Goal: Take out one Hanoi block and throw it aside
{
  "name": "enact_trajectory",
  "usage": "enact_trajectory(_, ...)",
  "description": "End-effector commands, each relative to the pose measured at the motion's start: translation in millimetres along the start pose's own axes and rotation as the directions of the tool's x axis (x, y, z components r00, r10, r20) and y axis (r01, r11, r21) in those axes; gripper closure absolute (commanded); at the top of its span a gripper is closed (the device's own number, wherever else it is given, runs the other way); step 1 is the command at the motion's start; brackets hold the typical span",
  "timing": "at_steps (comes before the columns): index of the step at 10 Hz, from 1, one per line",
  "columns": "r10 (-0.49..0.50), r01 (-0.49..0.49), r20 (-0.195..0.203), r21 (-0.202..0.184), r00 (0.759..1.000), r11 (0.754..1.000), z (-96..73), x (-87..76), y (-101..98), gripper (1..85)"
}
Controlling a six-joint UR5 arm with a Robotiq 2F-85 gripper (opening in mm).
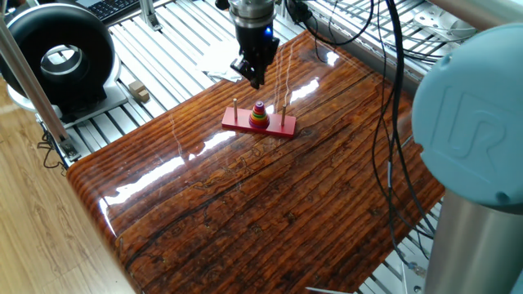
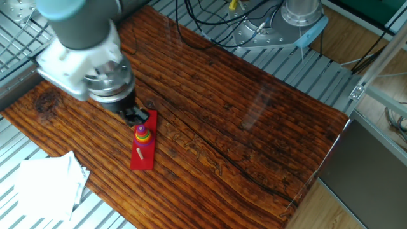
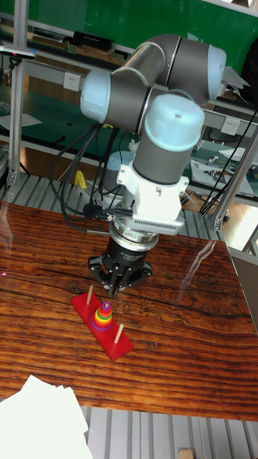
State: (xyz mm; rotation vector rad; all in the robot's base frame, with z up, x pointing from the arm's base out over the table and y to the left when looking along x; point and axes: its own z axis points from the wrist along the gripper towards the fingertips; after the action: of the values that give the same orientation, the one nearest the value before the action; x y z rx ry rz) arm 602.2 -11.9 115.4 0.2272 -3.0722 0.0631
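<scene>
The ring stack (image 3: 105, 315) sits on the middle peg of a red base (image 3: 120, 344), with the tiny purple Hanoi block (image 3: 105, 307) on top. The same block (image 1: 259, 106) (image 2: 141, 130) shows in both fixed views. My gripper (image 3: 115, 288) hangs just above and behind the stack, close to the far peg, and touches nothing. Its fingertips look pressed together and hold nothing. In one fixed view the gripper (image 1: 255, 76) is above the stack. In the other, the gripper (image 2: 136, 116) is at the base's far end.
White paper sheets (image 2: 48, 181) lie off the wooden table (image 2: 254, 127) near the red base. A black round device (image 1: 57, 57) and a small wooden block (image 1: 136, 91) sit on the metal slats at the left. Cables (image 1: 392, 98) hang at the right.
</scene>
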Motion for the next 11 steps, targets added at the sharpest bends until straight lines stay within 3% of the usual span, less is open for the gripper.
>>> enact_trajectory(1,-0.038,0.038,0.012,0.01,0.999,0.999,-1.9,2.4,1.5,55.7)
enact_trajectory(2,-0.034,0.034,0.013,-0.001,0.999,0.999,-2.4,2.4,4.7,55.0)
enact_trajectory(4,-0.033,0.034,0.067,-0.01,0.997,0.999,6.4,-15.6,8.0,55.3)
enact_trajectory(6,-0.037,0.04,0.088,-0.035,0.995,0.999,15.1,-23.1,16.5,55.3)
enact_trajectory(8,-0.038,0.04,0.061,-0.04,0.997,0.998,17.8,-13.6,18.0,56.7)
enact_trajectory(11,-0.056,0.059,0.067,-0.046,0.996,0.997,28.4,-3.1,12.3,57.3)
